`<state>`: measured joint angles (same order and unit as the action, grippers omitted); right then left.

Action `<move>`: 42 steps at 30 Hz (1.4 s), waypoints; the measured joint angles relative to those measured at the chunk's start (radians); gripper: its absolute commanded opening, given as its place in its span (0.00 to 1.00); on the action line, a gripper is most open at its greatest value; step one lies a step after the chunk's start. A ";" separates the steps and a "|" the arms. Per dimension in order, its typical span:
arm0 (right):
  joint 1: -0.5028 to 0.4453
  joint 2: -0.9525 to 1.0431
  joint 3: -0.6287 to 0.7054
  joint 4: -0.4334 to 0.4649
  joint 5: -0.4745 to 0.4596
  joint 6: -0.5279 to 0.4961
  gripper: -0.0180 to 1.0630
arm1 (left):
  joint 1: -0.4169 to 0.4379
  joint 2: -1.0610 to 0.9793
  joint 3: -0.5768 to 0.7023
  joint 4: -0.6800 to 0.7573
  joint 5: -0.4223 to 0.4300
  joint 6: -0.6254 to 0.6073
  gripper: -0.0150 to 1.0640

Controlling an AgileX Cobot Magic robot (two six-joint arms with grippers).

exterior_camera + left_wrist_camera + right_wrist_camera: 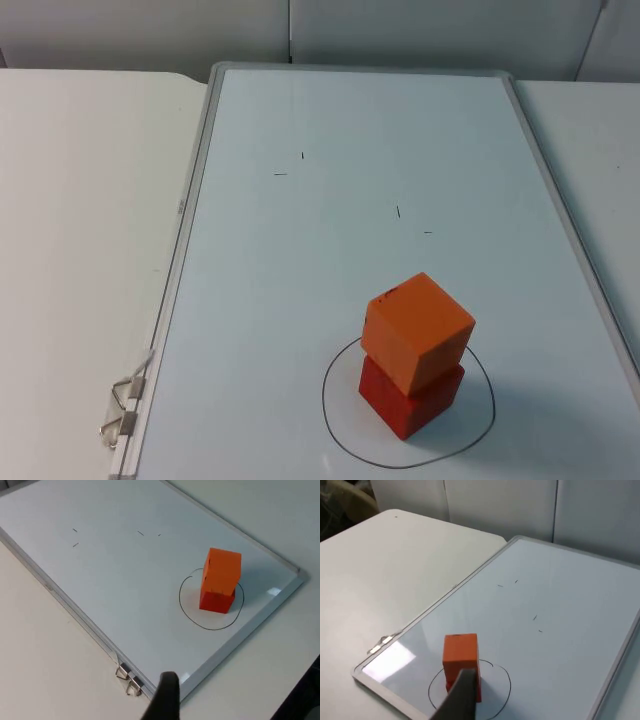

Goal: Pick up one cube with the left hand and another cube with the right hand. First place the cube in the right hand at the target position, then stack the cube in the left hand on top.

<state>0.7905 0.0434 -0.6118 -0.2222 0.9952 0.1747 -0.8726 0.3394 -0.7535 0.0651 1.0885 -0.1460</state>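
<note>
You can treat the stacking as done, as far as these views let you judge — the orange cube [418, 330] sits on top of the red cube [410, 396], and the pair stands inside the drawn circle [340, 435] on the whiteboard [300, 300], toward 5 o'clock on the board in the top view. The upper cube is twisted a little against the lower 1 and overhangs it slightly, yet it rests flat. Both arms are pulled back, the left one still moving: the left gripper [165, 700] hangs off the board's edge near the 2 binder clips [129, 680], well apart from the stack, and the right gripper [457, 697] looks down on the stack from nearby. Of each gripper you get only 1 dark fingertip, so you cannot tell whether the fingers are apart or together — neither holds a cube. Nothing looks left to place.
</note>
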 measured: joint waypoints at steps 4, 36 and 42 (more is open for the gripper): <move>0.000 -0.014 0.000 0.011 0.004 -0.015 0.86 | 0.000 -0.093 0.065 0.002 -0.002 -0.007 0.72; 0.000 -0.014 0.000 0.149 0.014 -0.175 0.86 | 0.000 -0.280 0.233 -0.003 0.008 0.050 0.99; 0.000 -0.014 0.000 0.189 0.016 -0.198 0.86 | 0.000 -0.280 0.233 -0.065 0.006 0.146 0.99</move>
<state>0.7905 0.0296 -0.6118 -0.0328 1.0116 -0.0235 -0.8726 0.0596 -0.5210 0.0000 1.0940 0.0000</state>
